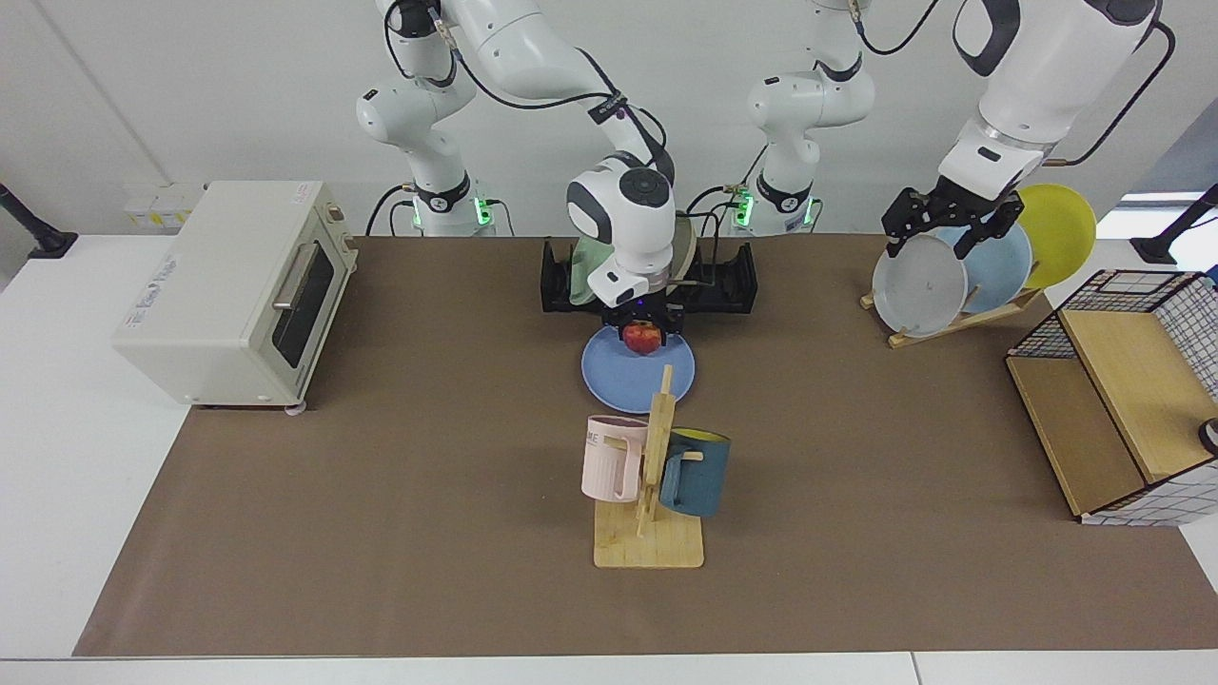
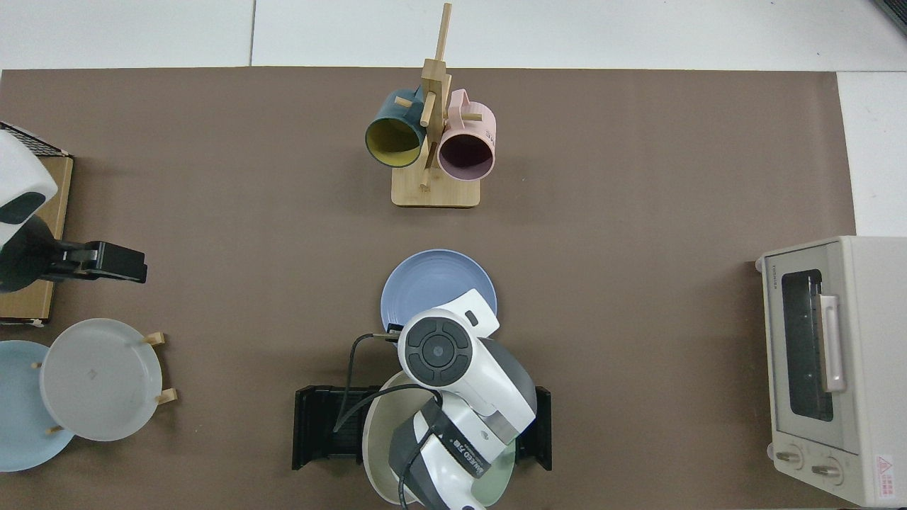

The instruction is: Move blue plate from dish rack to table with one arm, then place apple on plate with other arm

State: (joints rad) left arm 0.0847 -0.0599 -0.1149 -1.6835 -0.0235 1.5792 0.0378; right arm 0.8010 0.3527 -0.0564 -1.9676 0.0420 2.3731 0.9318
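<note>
The blue plate (image 1: pixel 633 376) (image 2: pixel 434 282) lies flat on the brown mat of the table (image 1: pixel 381 476), just in front of the black dish rack (image 1: pixel 728 278) (image 2: pixel 319 425). My right gripper (image 1: pixel 644 326) is shut on the red apple (image 1: pixel 644 337) and holds it low over the far half of the plate; whether the apple touches the plate I cannot tell. In the top view the right arm's wrist hides the apple. My left gripper (image 1: pixel 934 230) (image 2: pixel 117 262) hangs open and empty, raised by the wooden plate stand.
A beige and a green plate stand in the dish rack behind the right arm. A wooden mug tree (image 1: pixel 649 476) with a pink and a dark blue mug is close in front of the plate. There is also a toaster oven (image 1: pixel 238 285), a plate stand (image 1: pixel 956 276) and a wire basket (image 1: pixel 1123 409).
</note>
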